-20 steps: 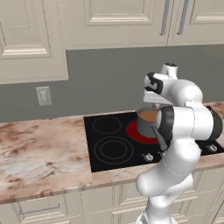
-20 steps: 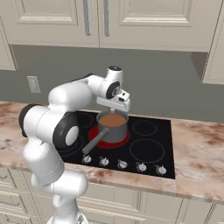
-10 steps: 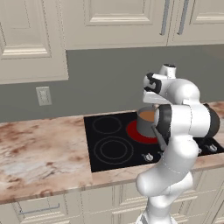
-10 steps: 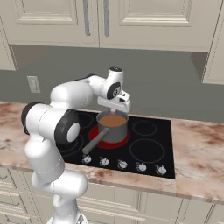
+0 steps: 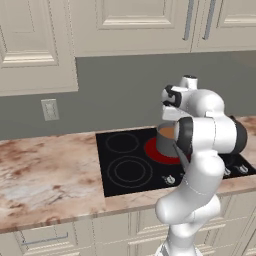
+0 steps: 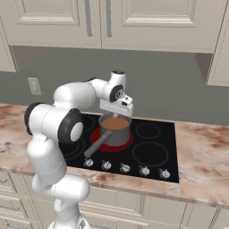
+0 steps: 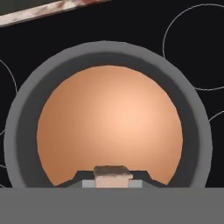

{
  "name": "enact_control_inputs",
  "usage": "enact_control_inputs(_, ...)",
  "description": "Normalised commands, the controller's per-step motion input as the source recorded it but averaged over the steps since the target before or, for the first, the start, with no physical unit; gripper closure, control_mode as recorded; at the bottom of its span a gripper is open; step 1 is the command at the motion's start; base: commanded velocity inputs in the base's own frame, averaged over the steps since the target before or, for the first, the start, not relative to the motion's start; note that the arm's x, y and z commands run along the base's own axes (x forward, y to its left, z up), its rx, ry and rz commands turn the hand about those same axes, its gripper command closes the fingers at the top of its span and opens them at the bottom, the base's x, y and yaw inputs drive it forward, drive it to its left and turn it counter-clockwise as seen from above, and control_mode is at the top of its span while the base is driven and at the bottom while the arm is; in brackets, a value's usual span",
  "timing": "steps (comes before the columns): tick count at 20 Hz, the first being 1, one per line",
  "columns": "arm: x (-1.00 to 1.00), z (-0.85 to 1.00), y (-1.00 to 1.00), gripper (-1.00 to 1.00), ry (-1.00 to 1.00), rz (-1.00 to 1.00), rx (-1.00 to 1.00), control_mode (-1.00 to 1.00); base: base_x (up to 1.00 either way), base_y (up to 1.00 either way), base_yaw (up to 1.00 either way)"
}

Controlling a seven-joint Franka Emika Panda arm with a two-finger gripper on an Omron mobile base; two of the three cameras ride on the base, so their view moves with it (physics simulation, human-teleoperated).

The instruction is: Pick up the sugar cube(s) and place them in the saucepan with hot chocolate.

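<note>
Sugar cube (image 7: 113, 176) is pinched in the closed gripper (image 7: 113, 180), directly over the hot chocolate (image 7: 109, 127) in the saucepan (image 6: 115, 132). Saucepan is seated on the red-lit burner (image 6: 96, 136) of the black stove (image 6: 154, 150); marble worktop (image 5: 45, 172) flanks it, knobs (image 6: 125, 168) are seen in front.

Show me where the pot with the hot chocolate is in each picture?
Left base view: the saucepan sits right of centre, partly hidden behind the white arm.
Right base view: it sits at centre, under the hand, handle pointing toward the lower left.
Hand view: its rim rings the brown hot chocolate.
Shared landmark: the red glowing burner beneath it, seen in both base views.
</note>
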Motion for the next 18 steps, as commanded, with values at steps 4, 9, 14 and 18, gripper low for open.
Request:
enact_control_inputs(4, 0.03, 0.00, 0.00, 1.00, 0.12, 0.00, 0.00, -1.00, 0.00, 0.00, 0.00)
enact_control_inputs(9, 0.10, 0.00, 0.01, 1.00, 0.01, 0.00, -0.01, -1.00, 0.00, 0.00, 0.00)
enact_control_inputs(14, 0.13, -0.01, 0.02, 1.00, -0.01, 0.01, -0.01, -1.00, 0.00, 0.00, 0.00)
enact_control_inputs(18, 0.00, -0.12, 0.00, 1.00, 0.00, 0.02, 0.00, -1.00, 0.00, 0.00, 0.00)
